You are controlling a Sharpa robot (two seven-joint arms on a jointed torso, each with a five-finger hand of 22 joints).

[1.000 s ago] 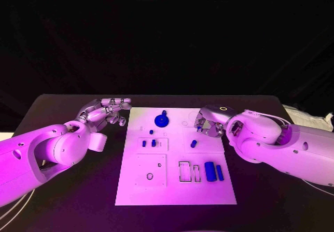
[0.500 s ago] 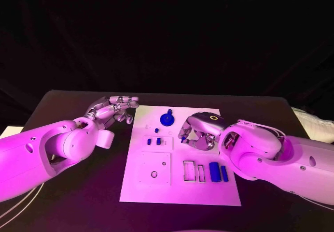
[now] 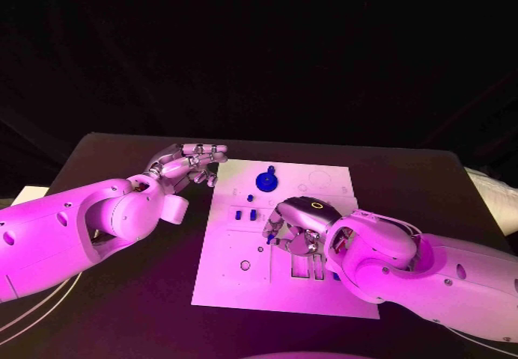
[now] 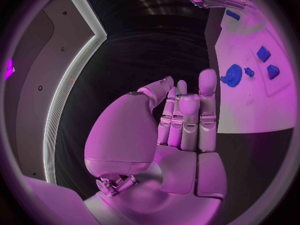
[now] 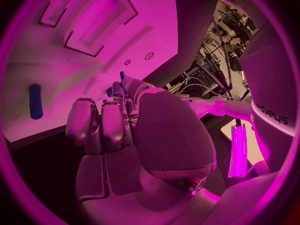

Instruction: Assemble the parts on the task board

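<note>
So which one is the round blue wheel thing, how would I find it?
Look at the white task board in the middle of the black table, then go to its far end, away from the robot. The blue gear lies there, near the left hand. It is round with a toothed rim, while the other blue parts nearby are small blocks and pegs.

Blue parts, among them a blue gear, dotted the white task board on the black table.

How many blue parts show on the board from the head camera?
5: a gear at the far end, a small peg nearer, then two short pieces side by side, and one partly hidden by the right arm. The right hand covers part of the task board, so more may be hidden.
</note>
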